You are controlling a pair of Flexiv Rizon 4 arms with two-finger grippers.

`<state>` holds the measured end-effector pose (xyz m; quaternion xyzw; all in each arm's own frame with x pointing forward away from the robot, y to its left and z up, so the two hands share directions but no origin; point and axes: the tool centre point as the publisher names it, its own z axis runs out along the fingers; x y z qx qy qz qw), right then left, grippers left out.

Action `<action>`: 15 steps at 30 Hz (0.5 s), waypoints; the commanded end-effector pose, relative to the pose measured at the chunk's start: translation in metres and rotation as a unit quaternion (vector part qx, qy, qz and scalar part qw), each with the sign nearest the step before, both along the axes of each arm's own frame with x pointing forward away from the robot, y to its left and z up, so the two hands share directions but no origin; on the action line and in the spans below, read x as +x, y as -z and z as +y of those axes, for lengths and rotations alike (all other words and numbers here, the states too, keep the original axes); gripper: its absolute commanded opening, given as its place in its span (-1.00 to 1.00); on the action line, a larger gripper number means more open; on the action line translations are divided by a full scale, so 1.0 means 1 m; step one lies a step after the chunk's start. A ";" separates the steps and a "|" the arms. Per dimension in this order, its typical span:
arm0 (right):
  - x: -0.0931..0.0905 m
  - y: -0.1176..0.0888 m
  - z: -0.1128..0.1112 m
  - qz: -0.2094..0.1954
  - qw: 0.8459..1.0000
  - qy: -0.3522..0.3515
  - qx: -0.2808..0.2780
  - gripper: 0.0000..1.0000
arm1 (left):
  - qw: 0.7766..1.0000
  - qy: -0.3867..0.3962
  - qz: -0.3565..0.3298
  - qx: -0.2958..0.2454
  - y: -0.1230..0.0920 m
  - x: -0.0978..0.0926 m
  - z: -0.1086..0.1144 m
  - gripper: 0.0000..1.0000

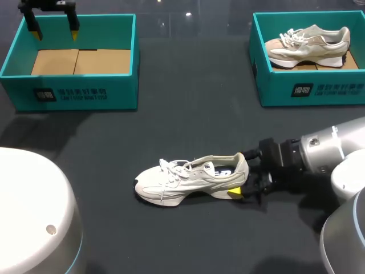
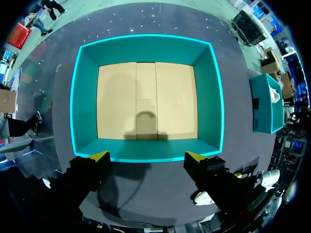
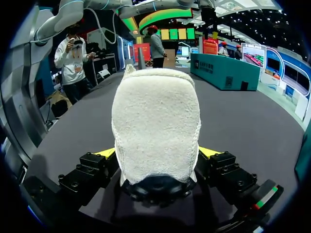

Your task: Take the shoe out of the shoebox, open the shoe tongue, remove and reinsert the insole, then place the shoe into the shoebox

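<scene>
1. The white shoe [image 1: 191,178] lies on its sole on the dark table [image 1: 188,114].
2. The right end effector [image 1: 246,174] pinches the shoe's heel from both sides.
3. The left end effector [image 1: 54,25] hangs with its fingers spread over the empty shoebox [image 1: 68,91], well apart from the shoe and off past its toe.

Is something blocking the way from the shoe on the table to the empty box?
Nothing lies between the white shoe and the empty shoebox. The left end effector hangs over that box, though.

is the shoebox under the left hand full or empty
Empty: the shoebox shows only its bare cardboard floor; the white shoe lies out on the table.
</scene>
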<state>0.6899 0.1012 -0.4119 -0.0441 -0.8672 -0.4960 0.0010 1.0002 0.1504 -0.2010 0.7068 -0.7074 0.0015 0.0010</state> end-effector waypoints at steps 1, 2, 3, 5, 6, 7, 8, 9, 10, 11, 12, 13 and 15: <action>0.000 0.002 0.003 0.000 1.000 -0.001 -0.001 1.00 | 1.000 0.000 0.000 0.001 0.000 0.000 0.000 1.00; 0.000 0.002 0.004 0.000 1.000 -0.001 0.000 1.00 | 1.000 0.000 0.000 0.001 0.000 0.000 0.000 1.00; 0.000 0.002 0.004 0.000 1.000 -0.002 0.000 1.00 | 1.000 0.000 0.000 0.001 0.000 0.000 0.000 1.00; -0.001 0.002 0.005 -0.001 1.000 -0.002 0.001 1.00 | 1.000 0.000 0.000 0.001 0.000 0.000 0.000 1.00; -0.001 0.002 0.005 -0.001 1.000 -0.002 0.001 1.00 | 1.000 0.000 0.000 0.001 0.000 0.000 0.000 1.00; -0.001 0.002 0.006 -0.001 1.000 -0.003 0.001 1.00 | 1.000 0.000 0.000 0.001 0.000 0.000 0.000 1.00; -0.002 0.003 0.006 -0.001 1.000 -0.004 0.002 1.00 | 1.000 0.000 0.000 0.001 0.000 0.000 0.000 1.00; -0.002 0.003 0.006 -0.001 1.000 -0.005 0.003 1.00 | 1.000 0.000 0.000 0.001 0.000 0.000 0.000 1.00; -0.002 0.003 0.007 -0.002 1.000 -0.006 0.004 1.00 | 1.000 0.000 0.000 0.001 0.000 0.000 0.000 1.00; -0.002 0.003 0.007 -0.002 1.000 -0.006 0.005 1.00 | 1.000 0.000 0.000 0.001 0.000 0.000 0.000 1.00; -0.002 0.002 0.008 -0.002 1.000 -0.006 0.005 1.00 | 1.000 0.000 0.000 0.001 0.000 0.000 0.000 1.00; -0.003 0.002 0.008 -0.003 1.000 -0.007 0.006 1.00 | 1.000 0.000 0.000 0.001 0.000 0.000 0.000 1.00; -0.002 0.001 0.009 -0.004 1.000 -0.008 0.006 1.00 | 1.000 0.000 0.000 0.001 0.000 0.000 0.000 1.00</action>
